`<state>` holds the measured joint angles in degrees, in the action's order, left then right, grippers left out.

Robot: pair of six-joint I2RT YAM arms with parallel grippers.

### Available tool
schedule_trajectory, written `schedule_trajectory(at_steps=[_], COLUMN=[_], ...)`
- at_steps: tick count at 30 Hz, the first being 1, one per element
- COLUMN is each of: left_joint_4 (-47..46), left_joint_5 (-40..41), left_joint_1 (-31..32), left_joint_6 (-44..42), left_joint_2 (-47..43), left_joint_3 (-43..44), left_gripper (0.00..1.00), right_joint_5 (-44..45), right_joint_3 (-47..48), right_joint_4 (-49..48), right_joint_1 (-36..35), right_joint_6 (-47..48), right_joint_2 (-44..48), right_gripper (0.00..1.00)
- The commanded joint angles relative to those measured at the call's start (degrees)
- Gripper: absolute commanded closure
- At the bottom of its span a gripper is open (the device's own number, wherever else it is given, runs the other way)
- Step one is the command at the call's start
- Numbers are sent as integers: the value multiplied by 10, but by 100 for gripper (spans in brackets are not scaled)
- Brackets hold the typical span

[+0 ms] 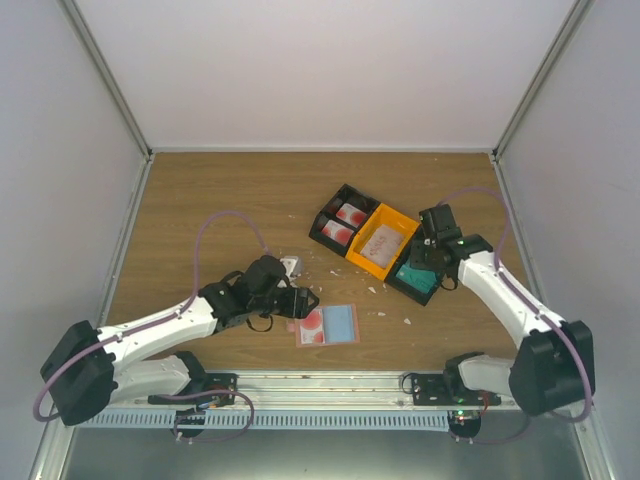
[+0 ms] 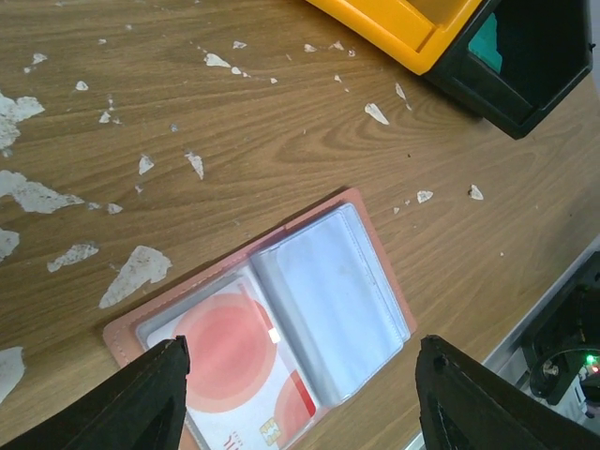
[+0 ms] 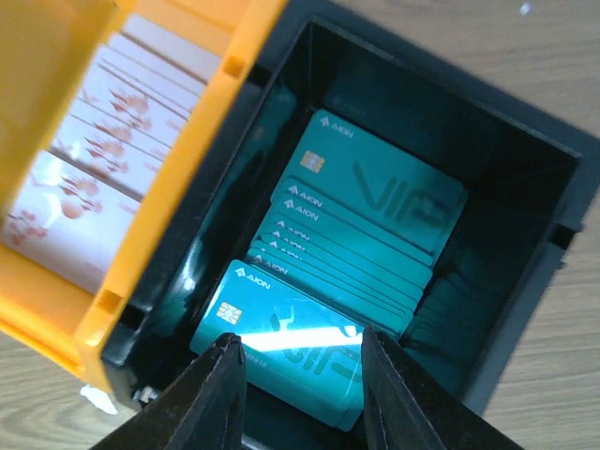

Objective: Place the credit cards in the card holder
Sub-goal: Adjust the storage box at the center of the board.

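- Card holder (image 2: pixel 281 314) is lying open on the wooden table (image 2: pixel 281 141), clear sleeves facing up.
- White card with red circles (image 2: pixel 230 361) is sitting in the left-hand sleeve (other sleeve's contents unclear).
- Left gripper (image 2: pixel 300 366) is hanging over it, fingers spread wide.
- Orange bin (image 2: pixel 394 23) and black bin (image 2: pixel 539 70) are sitting side by side top right.
- White crumbs (image 2: pixel 136 272) are littering the wood.

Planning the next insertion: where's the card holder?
Top view: the card holder lies open at centre front, right of the left arm's jaws, nearer than the orange bin.

You've got an orange plastic bin (image 1: pixel 404 216) wedged between two black plastic bins (image 1: pixel 325 210) on the wood-grain tabletop (image 1: pixel 200 190), all touching, with white crumbs (image 1: pixel 407 321) scattered just in front.
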<state>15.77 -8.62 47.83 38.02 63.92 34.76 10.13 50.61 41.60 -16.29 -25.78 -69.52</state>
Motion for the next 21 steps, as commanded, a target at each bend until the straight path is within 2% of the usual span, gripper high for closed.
schedule_trajectory(at_steps=[1, 7, 16, 21], left_joint_4=[-48, -57, -38, -32], left_joint_5=[-28, -47, -62, -74], left_joint_1=[-5, -5, -5, -5], left_joint_6=[-11, -15, -35, -38], left_joint_2=[8, -2, -11, 11], left_joint_3=[5, -8, 18, 36], left_gripper=[33, 32, 32, 32], right_joint_5=[-14, -22, -58, -97], right_joint_3=[-7, 5, 24, 38], right_joint_4=[-21, -36, -61, -87], right_joint_1=[7, 7, 7, 7], right_joint_6=[10, 17, 13, 33], right_joint_2=[-42, -87, -176, -188], right_gripper=[66, 71, 71, 72])
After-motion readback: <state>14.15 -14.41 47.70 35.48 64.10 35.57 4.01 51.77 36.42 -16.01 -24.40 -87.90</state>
